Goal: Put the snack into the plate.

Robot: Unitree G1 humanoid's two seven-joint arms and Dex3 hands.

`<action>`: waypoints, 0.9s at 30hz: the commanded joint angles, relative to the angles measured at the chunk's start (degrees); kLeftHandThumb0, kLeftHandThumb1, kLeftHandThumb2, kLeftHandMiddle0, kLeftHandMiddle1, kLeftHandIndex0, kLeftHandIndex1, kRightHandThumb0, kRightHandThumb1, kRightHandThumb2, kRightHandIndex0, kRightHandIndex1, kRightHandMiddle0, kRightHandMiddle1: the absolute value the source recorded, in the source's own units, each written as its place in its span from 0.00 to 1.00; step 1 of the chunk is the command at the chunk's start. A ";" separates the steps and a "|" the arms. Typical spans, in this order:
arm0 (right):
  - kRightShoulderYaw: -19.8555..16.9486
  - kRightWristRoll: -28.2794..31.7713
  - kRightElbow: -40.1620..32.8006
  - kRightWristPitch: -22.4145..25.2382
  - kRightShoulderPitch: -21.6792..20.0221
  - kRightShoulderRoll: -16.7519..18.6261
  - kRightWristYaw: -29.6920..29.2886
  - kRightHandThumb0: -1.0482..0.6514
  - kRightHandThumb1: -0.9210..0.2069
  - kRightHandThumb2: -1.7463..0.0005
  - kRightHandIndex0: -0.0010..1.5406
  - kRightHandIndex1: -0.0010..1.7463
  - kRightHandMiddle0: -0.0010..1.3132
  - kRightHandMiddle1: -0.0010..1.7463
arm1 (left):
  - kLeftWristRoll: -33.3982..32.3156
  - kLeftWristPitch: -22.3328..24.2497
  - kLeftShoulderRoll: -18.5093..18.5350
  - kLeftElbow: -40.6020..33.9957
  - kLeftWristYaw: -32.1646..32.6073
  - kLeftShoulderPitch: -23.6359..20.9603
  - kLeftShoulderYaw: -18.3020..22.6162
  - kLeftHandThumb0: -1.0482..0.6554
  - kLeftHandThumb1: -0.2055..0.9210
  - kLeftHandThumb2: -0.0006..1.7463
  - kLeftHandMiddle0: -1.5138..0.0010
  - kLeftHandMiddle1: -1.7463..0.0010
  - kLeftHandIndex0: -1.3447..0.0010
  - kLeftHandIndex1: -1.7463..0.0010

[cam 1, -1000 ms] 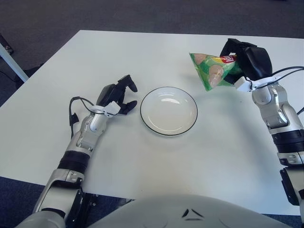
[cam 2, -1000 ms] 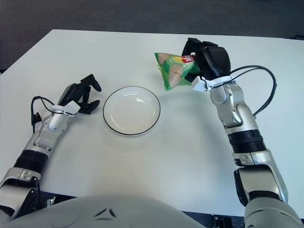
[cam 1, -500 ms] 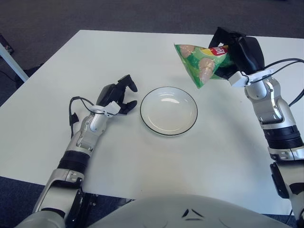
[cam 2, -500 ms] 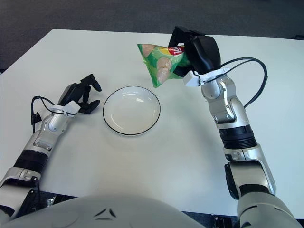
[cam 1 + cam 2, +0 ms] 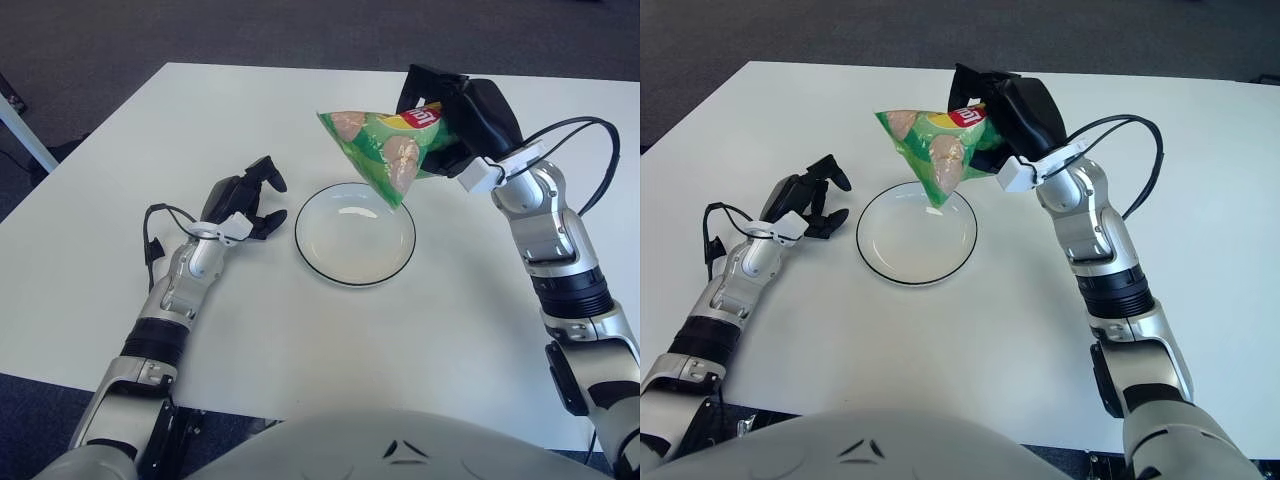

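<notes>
White table (image 5: pixel 300 330), dark grey floor (image 5: pixel 200 30), probably carpet.

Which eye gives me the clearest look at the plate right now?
The left eye view: the plate shows almost whole, and the snack bag held by the right hand covers only its far rim. In the right eye view the bag hangs further over it.

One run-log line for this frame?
right hand | holds snack bag above plate far rim | left hand beside plate, empty
</notes>
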 commanded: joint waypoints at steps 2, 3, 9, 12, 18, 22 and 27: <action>0.80 3.21 -1.86 0.50 1.48 1.29 3.30 0.62 0.88 0.00 0.60 0.96 0.52 1.00 | 0.02 2.54 -1.09 1.62 -0.75 3.65 -0.91 0.36 0.58 0.66 0.22 0.00 0.62 0.00; 0.82 3.59 -2.06 0.69 1.59 1.40 3.87 0.62 0.88 0.01 0.60 0.96 0.52 1.00 | -0.09 2.65 -1.12 1.55 -0.82 3.69 -0.89 0.36 0.58 0.66 0.22 0.00 0.62 0.00; 1.44 8.57 -3.01 0.99 2.72 2.71 8.44 0.62 0.88 0.02 0.61 0.93 0.51 1.00 | 0.03 2.87 -1.73 1.02 0.31 3.87 -0.82 0.36 0.57 0.67 0.22 0.00 0.62 0.00; 1.96 9.16 -3.35 0.86 2.97 3.13 9.51 0.62 0.86 0.03 0.60 0.93 0.50 1.00 | 0.16 3.11 -1.72 0.77 0.33 3.92 -0.88 0.36 0.57 0.67 0.22 0.00 0.62 0.00; 2.60 9.98 -2.58 -1.38 3.05 3.45 10.86 0.62 0.84 0.04 0.59 0.94 0.49 1.00 | -0.14 3.58 -1.68 0.45 -0.16 4.03 -0.89 0.36 0.57 0.67 0.22 0.00 0.62 0.00; 3.33 10.26 -1.29 -3.97 2.72 2.70 12.17 0.62 0.84 0.04 0.58 0.94 0.49 1.00 | -0.08 3.41 -1.65 0.38 0.03 4.08 -0.88 0.36 0.57 0.67 0.23 0.00 0.62 0.00; 4.17 9.56 -0.50 -5.12 2.58 1.80 14.32 0.62 0.84 0.03 0.57 0.97 0.49 1.00 | -0.06 3.47 -1.53 0.18 -0.16 4.18 -0.94 0.36 0.57 0.67 0.23 0.00 0.61 0.00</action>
